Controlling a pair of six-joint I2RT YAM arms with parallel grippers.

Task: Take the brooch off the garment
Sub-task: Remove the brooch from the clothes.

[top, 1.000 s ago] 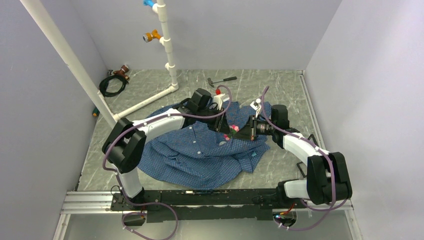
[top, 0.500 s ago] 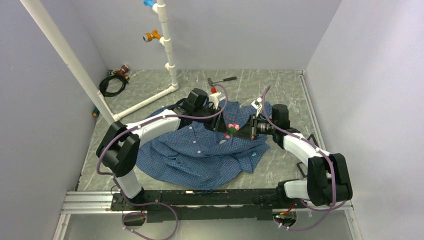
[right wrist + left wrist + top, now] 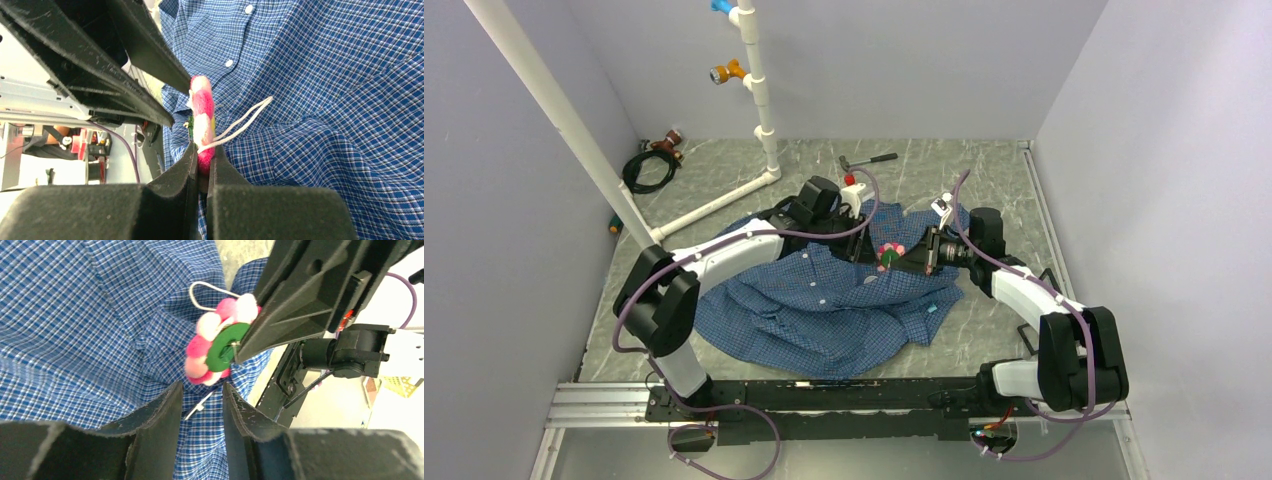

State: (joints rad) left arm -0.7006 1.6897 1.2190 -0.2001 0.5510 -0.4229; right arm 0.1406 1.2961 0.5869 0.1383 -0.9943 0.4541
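Now R gripper (image 3: 201, 156) pinches fuzzy pink brooch (image 3: 210, 352), green disc; L gripper (image 3: 201, 392) part-open over checked shirt (image 3: 75, 315).

The shirt (image 3: 824, 310) lies on the table (image 3: 984, 170). The brooch (image 3: 888, 255) sits over its far right part, between left gripper (image 3: 865, 251) and right gripper (image 3: 898, 261); a hammer (image 3: 867, 160) lies behind the shirt.

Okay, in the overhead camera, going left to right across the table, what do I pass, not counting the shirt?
In order: coiled black cable → upright white pipe → left gripper → brooch → right gripper. The hammer is left out, since it spans the same stretch as the grippers.
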